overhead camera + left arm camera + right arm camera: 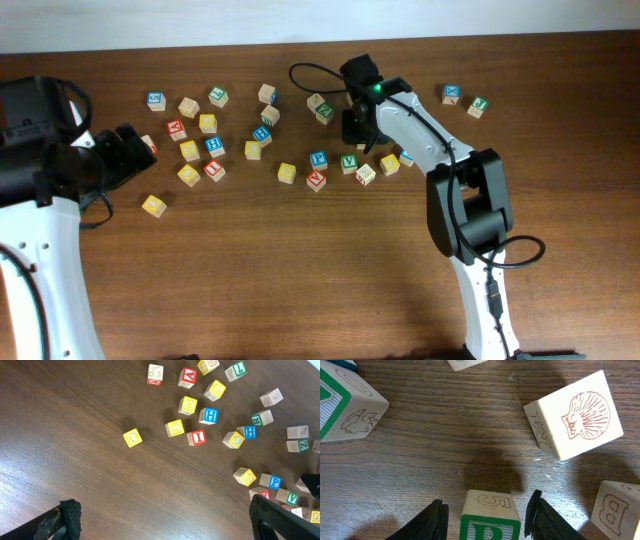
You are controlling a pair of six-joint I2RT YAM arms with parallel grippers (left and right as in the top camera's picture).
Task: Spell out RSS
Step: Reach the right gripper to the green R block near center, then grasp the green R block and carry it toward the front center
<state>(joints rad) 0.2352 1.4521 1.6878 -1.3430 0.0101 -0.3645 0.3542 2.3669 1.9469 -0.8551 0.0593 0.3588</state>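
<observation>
The green-faced R cube (490, 527) stands on the wood between the fingers of my right gripper (486, 510), with a gap on each side; its side shows a 5. The gripper is open. In the overhead view the right gripper (358, 125) hides this cube. Two yellow cubes that look like S lie apart, one (187, 405) in the left cluster (190, 150), the other (245, 476) near the middle (287, 172). My left gripper (165, 520) is open and empty over bare wood, at the table's left (125, 150).
Many other letter cubes are scattered across the far half of the table. A shell-picture cube (575, 415), a B cube (617, 510) and a green-framed cube (345, 405) lie close around the right gripper. The green V cube (349, 162) sits just in front of it.
</observation>
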